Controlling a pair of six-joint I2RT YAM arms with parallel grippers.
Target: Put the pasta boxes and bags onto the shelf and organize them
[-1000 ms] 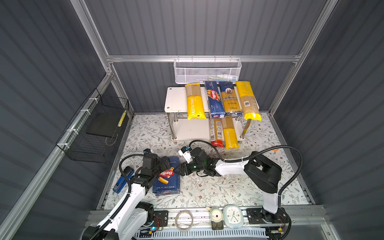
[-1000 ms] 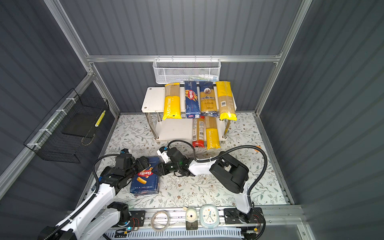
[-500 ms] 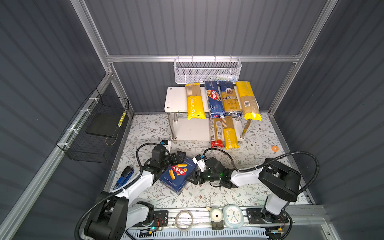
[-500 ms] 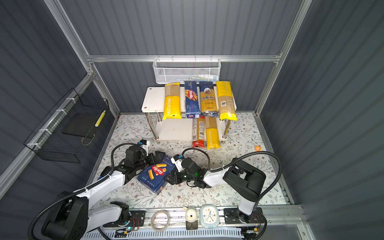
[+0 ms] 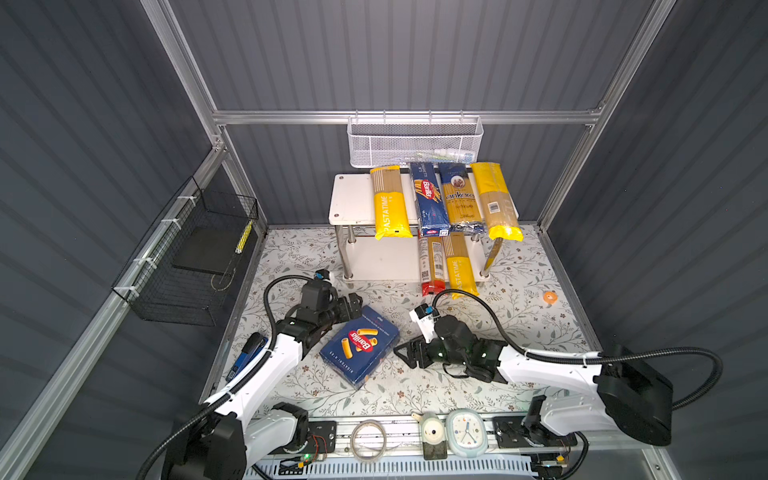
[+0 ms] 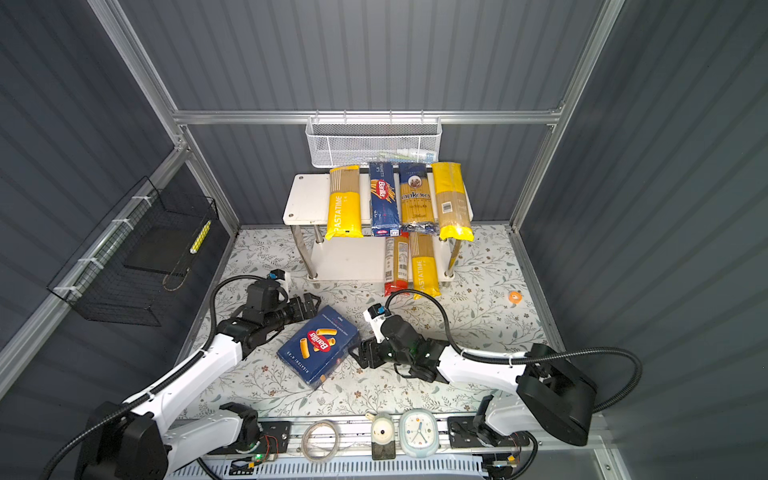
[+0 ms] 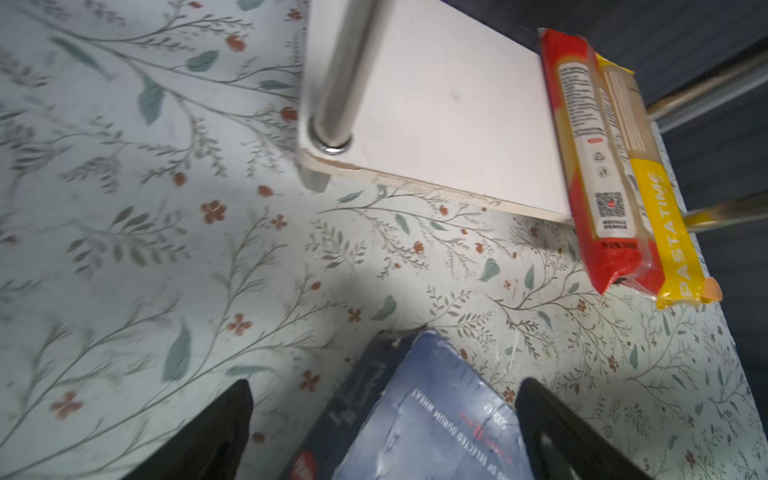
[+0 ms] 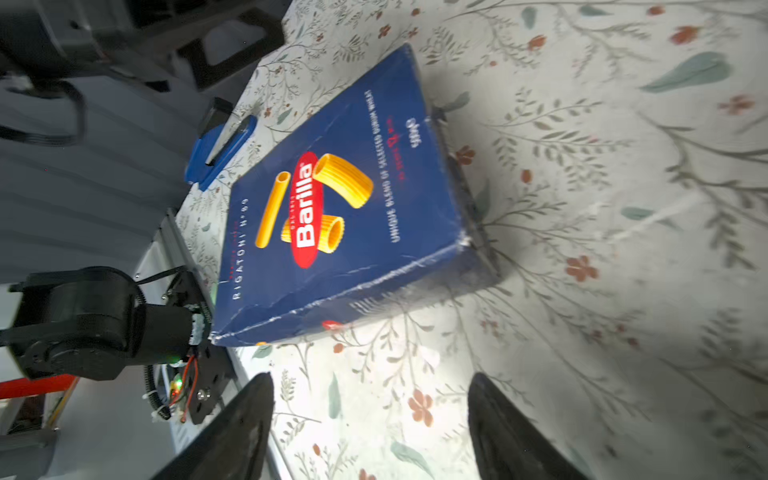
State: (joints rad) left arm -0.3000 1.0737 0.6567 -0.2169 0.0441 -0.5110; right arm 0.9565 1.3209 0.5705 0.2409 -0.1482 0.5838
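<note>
The rigatoni box [image 5: 359, 351] lies flat on the floral tabletop [image 5: 519, 324], near and left of the shelf [image 5: 349, 199], between the two arms. The left claw [image 5: 354, 306] is spread wide, with its fingers [image 7: 216, 432] either side of the box's far corner and not clamping it. The right claw [image 5: 405, 353], just right of the box, is released and empty. Six spaghetti packs [image 5: 430, 199] lie on the shelf, four on top and two below.

Overhead pair, 2 wrists share rigatoni box [image 5: 359, 351].
</note>
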